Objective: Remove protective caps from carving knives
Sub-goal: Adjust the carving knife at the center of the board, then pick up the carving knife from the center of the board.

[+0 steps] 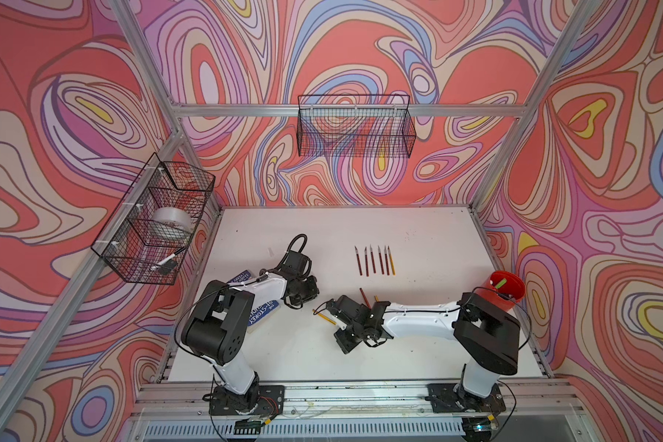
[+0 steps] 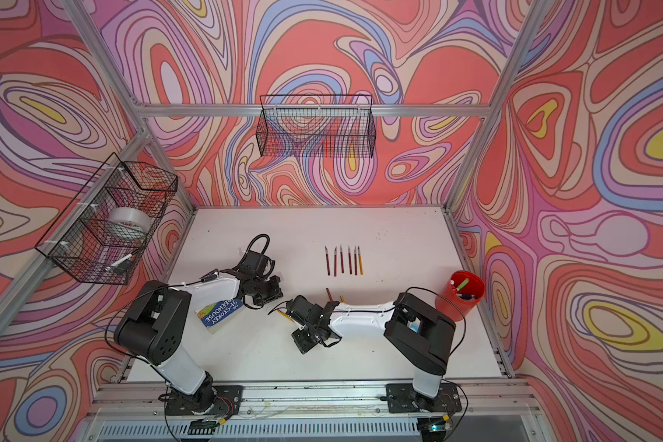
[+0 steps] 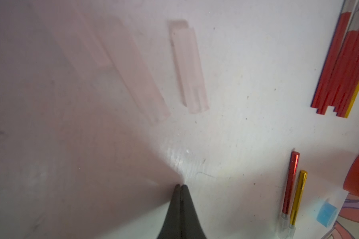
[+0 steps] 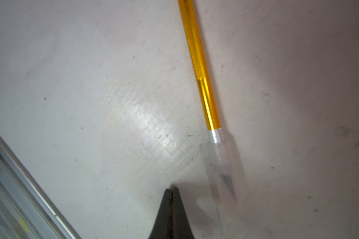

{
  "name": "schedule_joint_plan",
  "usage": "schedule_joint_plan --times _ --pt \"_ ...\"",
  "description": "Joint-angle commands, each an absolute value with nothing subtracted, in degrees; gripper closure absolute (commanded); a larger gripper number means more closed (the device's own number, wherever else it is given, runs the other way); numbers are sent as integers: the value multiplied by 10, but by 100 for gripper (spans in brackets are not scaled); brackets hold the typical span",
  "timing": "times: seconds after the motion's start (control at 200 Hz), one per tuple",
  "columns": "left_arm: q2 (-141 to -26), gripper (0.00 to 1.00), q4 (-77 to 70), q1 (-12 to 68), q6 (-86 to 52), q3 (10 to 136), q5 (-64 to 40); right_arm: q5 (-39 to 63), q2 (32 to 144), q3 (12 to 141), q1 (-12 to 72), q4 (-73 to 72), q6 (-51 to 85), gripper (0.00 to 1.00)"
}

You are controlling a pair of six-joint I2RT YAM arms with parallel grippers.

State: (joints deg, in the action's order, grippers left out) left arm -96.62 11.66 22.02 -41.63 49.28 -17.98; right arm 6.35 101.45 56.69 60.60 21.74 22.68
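Six uncapped carving knives lie in a row at mid-table, also in the left wrist view as a row of knives. At least three loose protective caps lie on the table ahead of my left gripper, which is shut and holds nothing. A red knife and a yellow knife lie side by side with their caps on. Another yellow knife carries a translucent cap. My right gripper is shut just beside that cap, gripping nothing. This knife lies by the right wrist.
A blue book lies under the left forearm. A red cup with pens stands at the right edge, with a blue tape ring near it. Wire baskets hang on the left wall and on the back wall.
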Motion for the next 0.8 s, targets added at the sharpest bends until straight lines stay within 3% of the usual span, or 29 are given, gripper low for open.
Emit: schedule_joint_plan --times 0.0,0.791 --pt "-965 100 117 230 -418 505 -172 23 1019 552 577 249 236 100" --pt "-939 100 165 307 -413 440 -148 53 1069 645 448 242 192 100"
